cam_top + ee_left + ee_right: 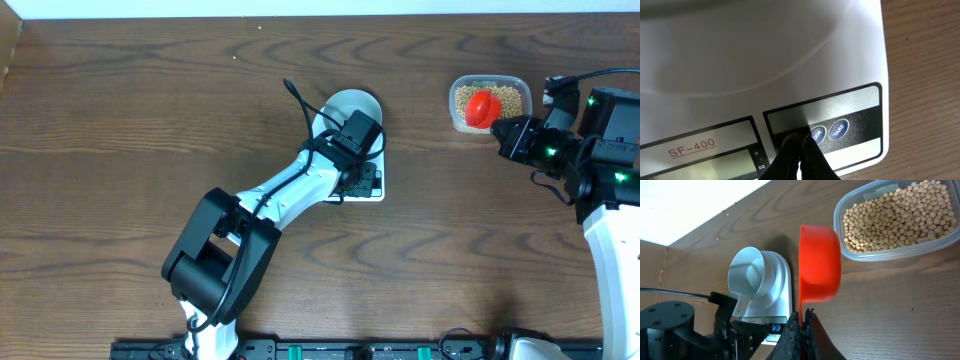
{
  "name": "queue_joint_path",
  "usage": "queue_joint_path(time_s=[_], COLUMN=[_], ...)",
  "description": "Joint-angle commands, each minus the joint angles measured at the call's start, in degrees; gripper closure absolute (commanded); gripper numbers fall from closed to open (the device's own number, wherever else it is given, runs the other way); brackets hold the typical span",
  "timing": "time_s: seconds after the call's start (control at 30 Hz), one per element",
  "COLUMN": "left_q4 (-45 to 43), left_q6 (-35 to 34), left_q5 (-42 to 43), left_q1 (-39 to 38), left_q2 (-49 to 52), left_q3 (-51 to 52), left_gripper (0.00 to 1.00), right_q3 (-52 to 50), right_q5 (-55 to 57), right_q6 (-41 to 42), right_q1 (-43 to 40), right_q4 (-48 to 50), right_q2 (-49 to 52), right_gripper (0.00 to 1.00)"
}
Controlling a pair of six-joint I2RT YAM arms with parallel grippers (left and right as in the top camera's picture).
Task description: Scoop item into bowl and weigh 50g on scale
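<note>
beans (pixel 895 217) untouched in tub (pixel 890 254): my right gripper (pixel 802 325) clamps the scoop (pixel 819 265), my closed left gripper (pixel 799 144) presses the scale (pixel 860 75) keypad; next, i judge, scooping.

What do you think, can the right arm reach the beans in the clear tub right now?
Probably yes. The right gripper holds the red scoop close to the open tub, nothing covers the beans, and the left gripper is away at the scale.
</note>
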State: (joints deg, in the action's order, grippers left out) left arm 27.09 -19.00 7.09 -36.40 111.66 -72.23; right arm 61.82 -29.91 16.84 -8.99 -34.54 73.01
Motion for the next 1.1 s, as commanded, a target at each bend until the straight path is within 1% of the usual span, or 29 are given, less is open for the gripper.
queue_joint_path(time_s=[0.0, 0.73, 0.93, 1.07], left_q4=[-0.15, -0.44, -0.46, -0.5], left_q6=[1.2, 1.14, 0.98, 0.98], left_q5=[-1.18, -1.49, 2.67, 3.87], left_q1=[0.07, 0.55, 2.99, 3.76], left_q2=[2.27, 4.72, 6.29, 6.67], left_q3=[0.55, 0.55, 0.55, 0.55], left_gripper=[0.92, 0.93, 0.93, 0.93], right_q3=[0.79, 0.79, 0.79, 0.79], right_q5=[0.52, 0.9, 0.87, 0.87], right_q6=[-1.27, -1.27, -1.27, -1.27], right_q1=[-0.79, -0.79, -0.79, -0.79], right_q4=[0.04, -0.02, -0.02, -0.02], right_q2=[-0.15, -0.15, -0.15, -0.15], right_gripper=[0.99, 0.99, 0.99, 0.99])
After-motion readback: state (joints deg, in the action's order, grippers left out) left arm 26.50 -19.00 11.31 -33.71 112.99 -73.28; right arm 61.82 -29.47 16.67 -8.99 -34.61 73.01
